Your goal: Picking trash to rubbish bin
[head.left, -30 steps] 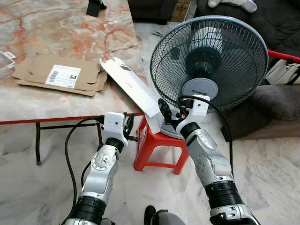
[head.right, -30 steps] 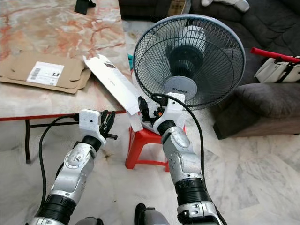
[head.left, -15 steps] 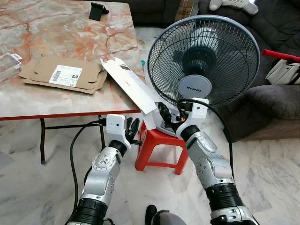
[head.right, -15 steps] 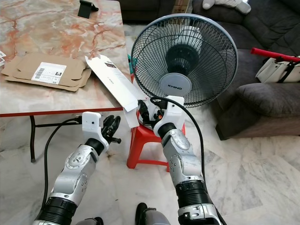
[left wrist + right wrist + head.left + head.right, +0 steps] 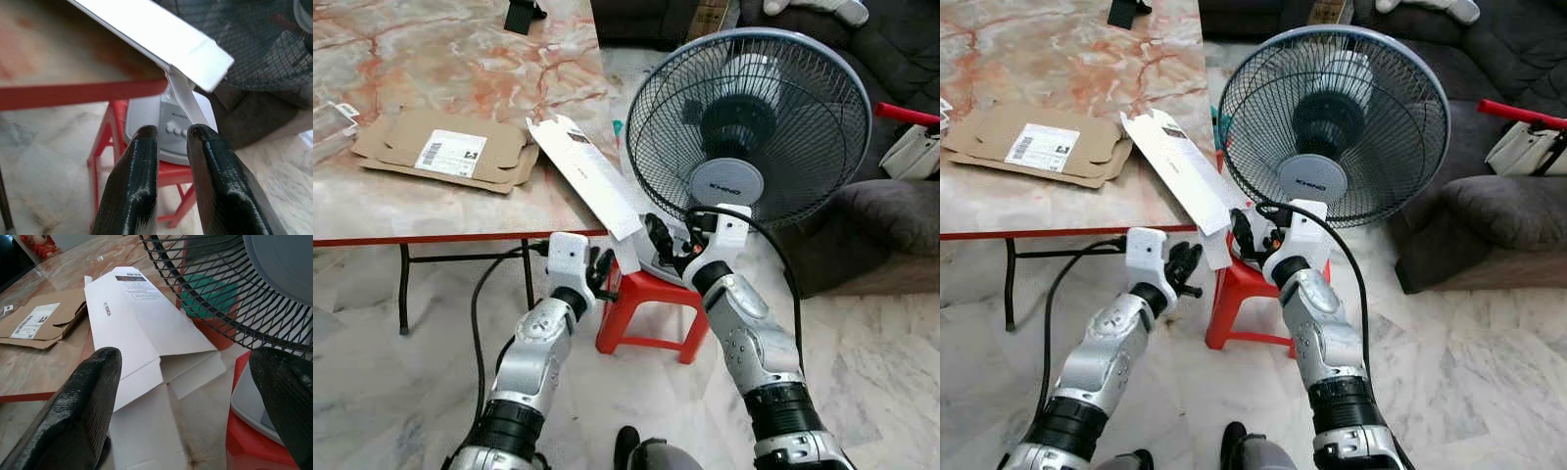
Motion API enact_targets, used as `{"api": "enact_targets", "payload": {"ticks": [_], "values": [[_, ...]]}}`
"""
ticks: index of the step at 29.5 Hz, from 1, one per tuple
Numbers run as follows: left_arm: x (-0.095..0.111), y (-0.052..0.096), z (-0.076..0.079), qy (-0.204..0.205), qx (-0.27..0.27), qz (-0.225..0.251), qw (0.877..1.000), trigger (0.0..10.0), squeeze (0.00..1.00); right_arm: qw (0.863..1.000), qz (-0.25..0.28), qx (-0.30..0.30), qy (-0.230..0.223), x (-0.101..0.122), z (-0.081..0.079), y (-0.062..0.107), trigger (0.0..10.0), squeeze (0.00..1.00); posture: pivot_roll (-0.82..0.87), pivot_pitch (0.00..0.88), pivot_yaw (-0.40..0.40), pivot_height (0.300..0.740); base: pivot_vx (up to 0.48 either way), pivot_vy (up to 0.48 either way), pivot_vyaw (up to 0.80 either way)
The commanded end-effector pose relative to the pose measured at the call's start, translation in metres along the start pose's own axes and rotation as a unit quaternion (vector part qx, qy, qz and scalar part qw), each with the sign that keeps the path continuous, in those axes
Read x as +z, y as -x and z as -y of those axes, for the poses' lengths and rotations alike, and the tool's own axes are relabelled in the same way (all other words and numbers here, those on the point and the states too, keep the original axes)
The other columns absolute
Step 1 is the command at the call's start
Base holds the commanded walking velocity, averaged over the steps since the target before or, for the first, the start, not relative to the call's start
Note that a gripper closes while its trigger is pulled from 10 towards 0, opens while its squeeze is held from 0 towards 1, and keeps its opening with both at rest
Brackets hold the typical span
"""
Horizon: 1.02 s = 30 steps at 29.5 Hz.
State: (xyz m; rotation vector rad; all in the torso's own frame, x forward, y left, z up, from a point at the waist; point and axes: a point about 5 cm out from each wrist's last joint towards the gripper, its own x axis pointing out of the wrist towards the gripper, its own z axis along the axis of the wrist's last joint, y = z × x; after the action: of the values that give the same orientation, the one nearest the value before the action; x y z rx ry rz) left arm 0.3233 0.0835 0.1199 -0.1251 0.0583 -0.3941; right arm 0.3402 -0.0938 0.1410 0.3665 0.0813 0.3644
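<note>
You were at the reach-and-grasp step, with nothing lifted yet. The trash in hand was the long white carton point(image 5: 585, 179), lying slantwise across the centre of the frame, its upper end on the marble counter point(image 5: 431, 59) and its lower flap overhanging the counter's edge toward the fan point(image 5: 747, 117) on the red stool point(image 5: 651, 315).

Your right gripper point(image 5: 186, 396) stood wide open, by the fan's base and clear of the carton. Your left gripper point(image 5: 172, 134) sat just below the counter's edge with its fingers nearly shut and only a thin gap between them, holding nothing; the hanging flap dangled just beyond its tips.

A flattened brown cardboard box point(image 5: 442, 152) lay at the upper left of the counter, well apart from both grippers. I could not see a rubbish bin.

Next, you would likely need to push the left gripper forward until the flap sat between the fingers, then close. Mind the fan grille close by on the right.
</note>
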Motion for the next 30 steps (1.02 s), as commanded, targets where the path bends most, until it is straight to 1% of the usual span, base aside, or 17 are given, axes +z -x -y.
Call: {"api": "enact_targets", "payload": {"ticks": [1, 5, 12, 15, 18, 23, 24, 27, 30], "values": [[-0.003, -0.004, 0.007, -0.005, -0.013, -0.016, 1.000, 10.0, 0.00, 1.000, 0.008, -0.007, -0.002, 0.004, 0.004, 0.002, 10.0, 0.00, 0.01, 0.218, -0.133, 0.740, 0.000, 0.000, 0.00], [-0.003, -0.007, 0.008, -0.011, -0.016, -0.020, 1.000, 10.0, 0.00, 1.000, 0.008, -0.008, -0.003, 0.005, 0.005, 0.002, 10.0, 0.00, 0.01, 0.218, -0.133, 0.740, 0.000, 0.000, 0.00], [-0.004, -0.016, 0.011, -0.026, -0.005, -0.030, 0.999, 10.0, 0.00, 1.000, 0.009, -0.008, -0.003, 0.005, 0.004, 0.002, 10.0, 0.00, 0.00, 0.215, -0.133, 0.740, 0.000, 0.000, 0.00], [-0.007, -0.020, 0.013, -0.025, -0.002, -0.045, 0.999, 10.0, 0.00, 1.000, 0.009, -0.007, -0.002, 0.005, 0.005, 0.002, 10.0, 0.00, 0.00, 0.208, -0.133, 0.740, 0.000, 0.000, 0.00], [-0.009, -0.024, 0.019, -0.032, -0.022, -0.056, 0.998, 10.0, 0.00, 1.000, 0.009, -0.008, -0.002, 0.005, 0.005, 0.002, 10.0, 0.00, 0.00, 0.204, -0.132, 0.740, 0.000, 0.000, 0.00], [-0.014, -0.025, 0.023, -0.043, -0.034, -0.069, 0.996, 10.0, 0.00, 1.000, 0.011, -0.009, -0.001, 0.006, 0.005, 0.002, 10.0, 0.00, -0.01, 0.192, -0.129, 0.740, 0.000, 0.000, 0.00], [-0.014, -0.026, 0.023, -0.054, -0.031, -0.069, 0.996, 10.0, 0.00, 1.000, 0.012, -0.009, -0.001, 0.006, 0.006, 0.002, 10.0, 0.00, -0.01, 0.192, -0.129, 0.740, 0.000, 0.000, 0.00], [-0.011, -0.026, 0.024, -0.052, -0.036, -0.060, 0.996, 10.0, 0.00, 1.000, 0.013, -0.009, -0.001, 0.007, 0.006, 0.002, 10.0, 0.00, -0.01, 0.188, -0.128, 0.740, 0.000, 0.000, 0.00], [-0.008, -0.023, 0.027, -0.062, -0.053, -0.052, 0.995, 10.0, 0.00, 1.000, 0.015, -0.009, -0.001, 0.008, 0.006, 0.002, 10.0, 0.00, -0.01, 0.182, -0.126, 0.740, 0.000, 0.000, 0.00]]}}
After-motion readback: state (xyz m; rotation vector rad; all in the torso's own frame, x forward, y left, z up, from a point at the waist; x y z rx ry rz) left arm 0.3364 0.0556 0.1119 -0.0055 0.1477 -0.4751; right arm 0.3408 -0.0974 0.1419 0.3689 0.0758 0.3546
